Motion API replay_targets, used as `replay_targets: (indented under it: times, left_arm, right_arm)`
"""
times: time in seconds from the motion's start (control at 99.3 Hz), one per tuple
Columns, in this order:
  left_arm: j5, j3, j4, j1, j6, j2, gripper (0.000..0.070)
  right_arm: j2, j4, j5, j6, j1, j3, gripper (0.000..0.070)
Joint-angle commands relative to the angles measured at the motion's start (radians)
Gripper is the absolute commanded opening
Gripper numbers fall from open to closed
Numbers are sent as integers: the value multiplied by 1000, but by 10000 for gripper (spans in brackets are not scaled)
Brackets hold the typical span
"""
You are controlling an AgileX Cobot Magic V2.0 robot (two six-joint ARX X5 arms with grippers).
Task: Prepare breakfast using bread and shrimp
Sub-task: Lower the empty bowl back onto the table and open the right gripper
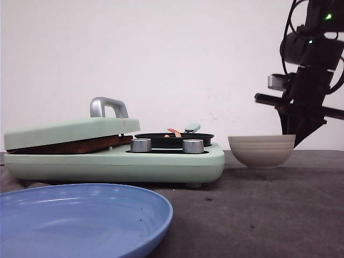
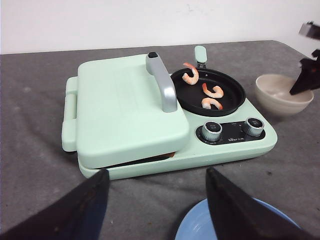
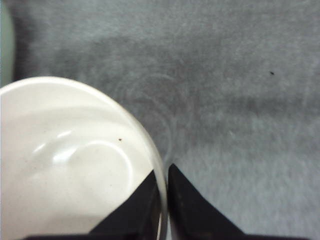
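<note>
- The right gripper (image 3: 164,200) has its jaws pinched nearly together on the rim of the beige bowl (image 3: 70,165), one finger inside and one outside.
- The left gripper (image 2: 155,205) holds nothing, its jaws spread wide above the blue plate (image 2: 200,227).
- Three shrimp (image 2: 213,91) lie in the black pan (image 2: 230,102) on the mint cooker (image 2: 250,145).
- Beside the pan, the cooker's hinged lid (image 2: 120,105) rests slightly ajar; a brown edge of bread shows beneath it.
- Everything stands on the grey surface (image 2: 35,120).

Three shrimp (image 2: 209,90) in black pan (image 2: 235,95); press lid (image 2: 125,107) slightly ajar; left end effector (image 2: 156,200) open
</note>
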Motion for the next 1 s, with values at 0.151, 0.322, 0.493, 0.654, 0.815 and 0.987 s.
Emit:
replay_targets:
  times: [0.151, 0.322, 0.493, 0.654, 0.815, 0.987]
  left_arm:
    - [-3, 4, 4, -2, 5, 1, 311]
    - [-3, 4, 4, -2, 5, 1, 311]
    - [-3, 4, 5, -2, 5, 1, 311]
    - [-3, 4, 5, -2, 5, 1, 311]
    - [-3, 4, 4, -2, 5, 1, 311]
    - [-3, 4, 4, -2, 5, 1, 311]
  right_arm:
    - [51, 40, 6, -10, 0, 13, 3]
    - [51, 61, 11, -8, 0, 8, 3]
    - [51, 57, 11, -11, 0, 8, 3]
    - [51, 48, 6, -21, 0, 8, 61]
    - [51, 32, 7, -40, 0, 8, 302]
    - [45, 19, 5, -45, 0, 8, 335]
